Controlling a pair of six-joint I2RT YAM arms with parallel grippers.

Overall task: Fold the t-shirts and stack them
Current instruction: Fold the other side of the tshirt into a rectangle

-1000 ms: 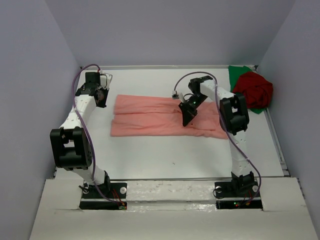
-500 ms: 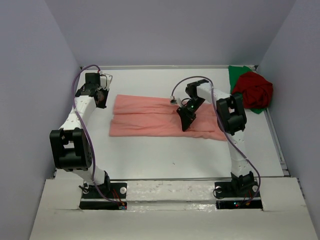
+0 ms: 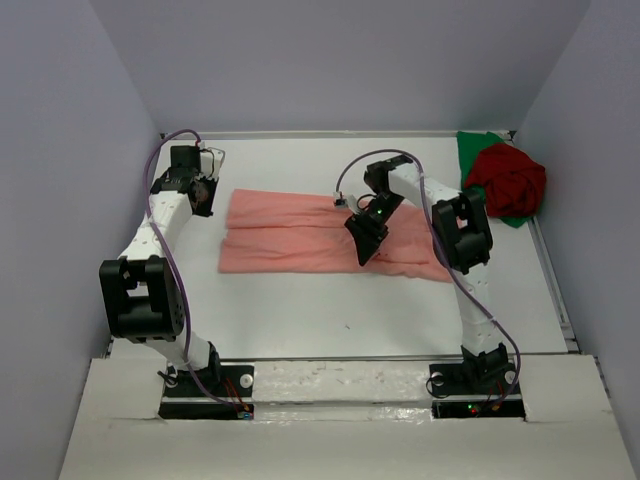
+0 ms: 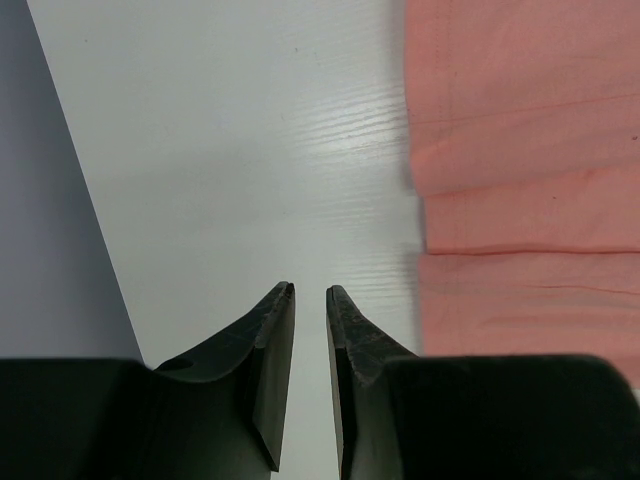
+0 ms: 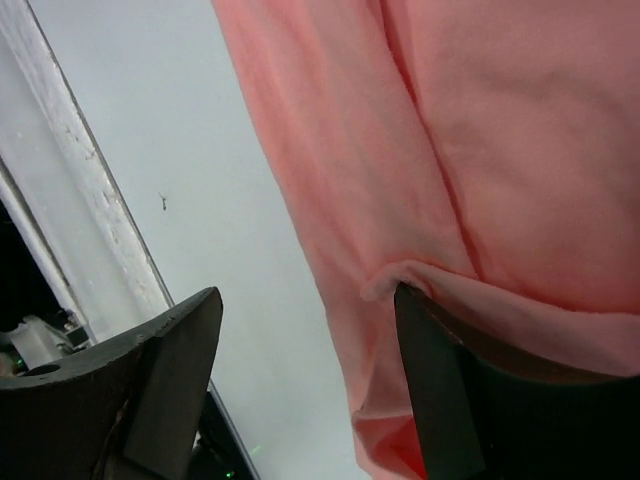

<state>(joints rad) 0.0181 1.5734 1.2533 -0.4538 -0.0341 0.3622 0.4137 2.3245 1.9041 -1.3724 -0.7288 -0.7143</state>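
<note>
Watching from above, I see the salmon-pink shirt (image 3: 300, 235) spread on the counter (image 3: 330, 310), the right pincer (image 3: 362, 238) low over its right half, the left pincer (image 3: 200, 195) just beside its left edge. At the left wrist the jaws stand narrow and empty over bare counter, the cloth just to their right. At the right wrist the jaws stand wide and empty above a wrinkled hem; I fear a closing here takes only one layer and drags the fold open.

My right arm (image 3: 475, 300) reaches inward, elbow high, right fingers (image 5: 170, 370) spread wide. My left arm (image 3: 165, 215) stretches forward, left fingers (image 4: 270, 360) barely parted, holding nothing.
</note>
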